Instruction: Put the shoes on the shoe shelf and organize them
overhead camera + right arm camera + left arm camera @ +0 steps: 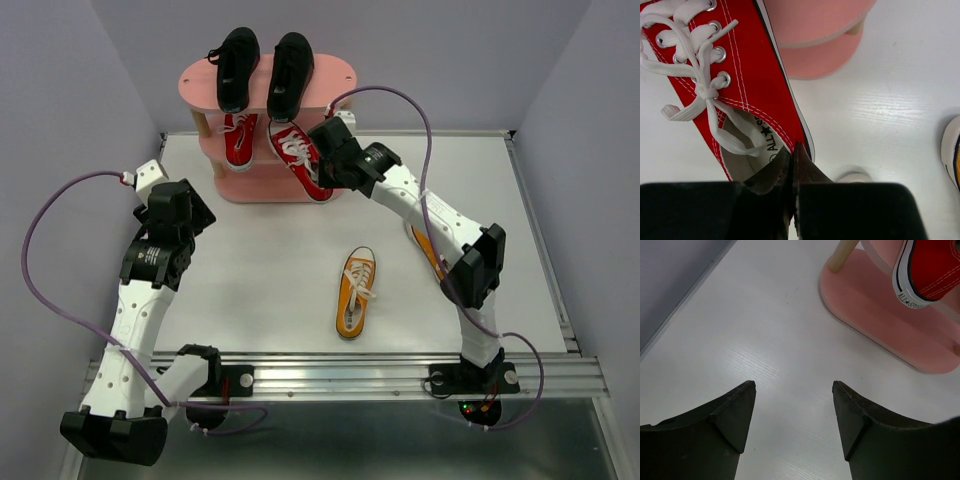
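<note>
Red shoe point(755, 85): where do we locate it relative to the right gripper point(794, 150)?

We locate its heel wall clamped between the jaws, which are pressed together on it. The toe points ahead of the gripper, under the top board of the shoe shelf point(195, 80), beside the second red shoe point(239, 138) on the middle board.

And the other shoes?

Two black shoes point(238, 68) lie side by side on the top board, ahead of and above that gripper. One orange shoe point(355, 292) lies on the desk point(260, 270) behind it, well apart. The second orange shoe point(428, 252) is partly hidden under the right arm point(440, 225).

Left gripper point(793, 385) status?

We find its jaws spread apart, holding nothing, over the desk. The shelf's bottom board lies ahead, to its right.
</note>
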You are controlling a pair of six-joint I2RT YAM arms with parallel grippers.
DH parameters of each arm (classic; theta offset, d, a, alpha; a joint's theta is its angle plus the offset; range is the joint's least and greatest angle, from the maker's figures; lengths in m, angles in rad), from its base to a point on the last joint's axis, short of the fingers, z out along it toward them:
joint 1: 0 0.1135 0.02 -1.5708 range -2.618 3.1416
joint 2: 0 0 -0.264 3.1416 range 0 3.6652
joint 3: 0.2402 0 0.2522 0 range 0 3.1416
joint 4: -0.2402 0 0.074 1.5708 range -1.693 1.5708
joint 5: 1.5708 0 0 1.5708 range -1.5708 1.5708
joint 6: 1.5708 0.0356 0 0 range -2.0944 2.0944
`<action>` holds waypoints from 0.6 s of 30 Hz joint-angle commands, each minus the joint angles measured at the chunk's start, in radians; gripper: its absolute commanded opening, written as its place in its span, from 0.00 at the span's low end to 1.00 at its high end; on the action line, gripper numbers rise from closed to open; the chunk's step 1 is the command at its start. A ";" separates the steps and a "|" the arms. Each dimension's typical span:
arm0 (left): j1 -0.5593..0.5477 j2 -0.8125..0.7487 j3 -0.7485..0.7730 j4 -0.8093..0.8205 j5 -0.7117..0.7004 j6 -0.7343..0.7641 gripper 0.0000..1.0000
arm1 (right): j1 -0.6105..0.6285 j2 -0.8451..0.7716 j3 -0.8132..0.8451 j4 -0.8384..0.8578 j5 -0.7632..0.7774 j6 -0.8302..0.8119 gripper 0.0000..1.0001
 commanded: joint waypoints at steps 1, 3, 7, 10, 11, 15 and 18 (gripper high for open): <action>0.009 -0.006 0.030 0.032 0.002 0.025 0.74 | -0.023 0.023 0.147 0.088 0.062 0.063 0.01; 0.007 -0.006 0.030 0.032 0.005 0.028 0.74 | -0.023 0.054 0.178 0.089 0.061 0.078 0.01; 0.009 -0.005 0.029 0.037 0.016 0.028 0.74 | -0.032 0.104 0.259 0.091 0.084 0.108 0.01; 0.009 0.000 0.027 0.042 0.026 0.028 0.73 | -0.043 0.123 0.298 0.101 0.095 0.114 0.01; 0.009 0.001 0.029 0.042 0.028 0.028 0.74 | -0.043 0.132 0.305 0.101 0.095 0.123 0.01; 0.009 0.004 0.033 0.046 0.042 0.030 0.74 | -0.052 0.143 0.315 0.147 0.096 0.146 0.01; 0.009 0.006 0.034 0.048 0.046 0.031 0.74 | -0.052 0.160 0.322 0.170 0.096 0.170 0.01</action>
